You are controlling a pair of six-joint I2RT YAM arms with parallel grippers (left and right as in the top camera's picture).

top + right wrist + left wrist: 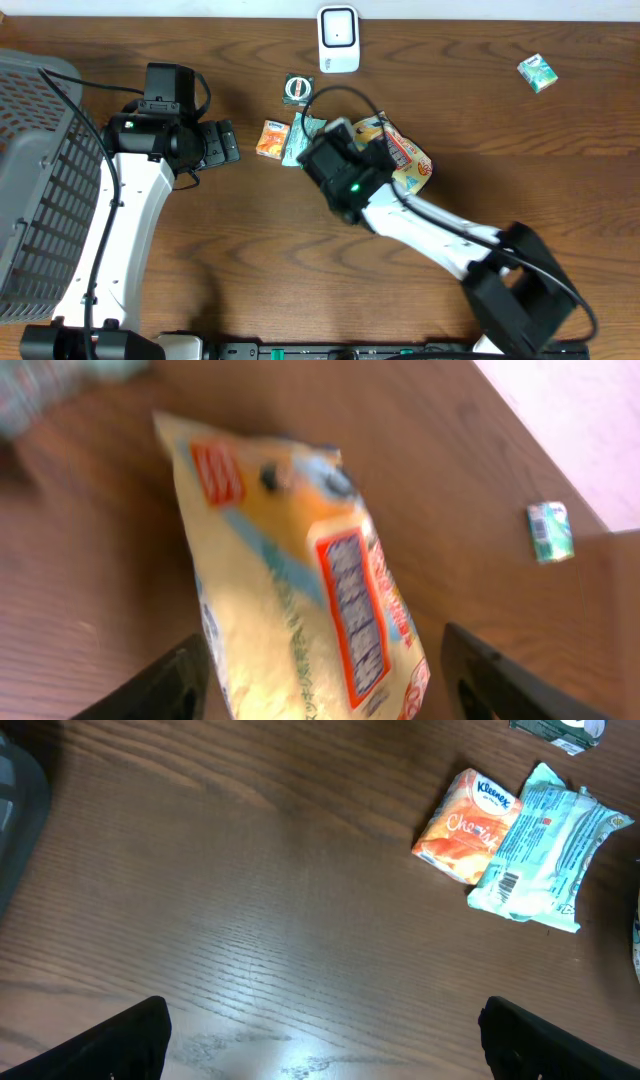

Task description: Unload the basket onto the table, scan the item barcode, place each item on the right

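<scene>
A yellow snack bag with orange-framed labels lies on the table between the spread fingers of my right gripper. The gripper is open, with a clear gap between the bag and the right finger. From overhead the bag sits just right of centre under the right gripper. The white scanner stands at the table's far edge. My left gripper is open over bare wood, holding nothing.
An orange tissue pack and a teal pack with a visible barcode lie side by side between the arms. A small square box lies near the scanner, a green box at the far right. A grey basket fills the left edge.
</scene>
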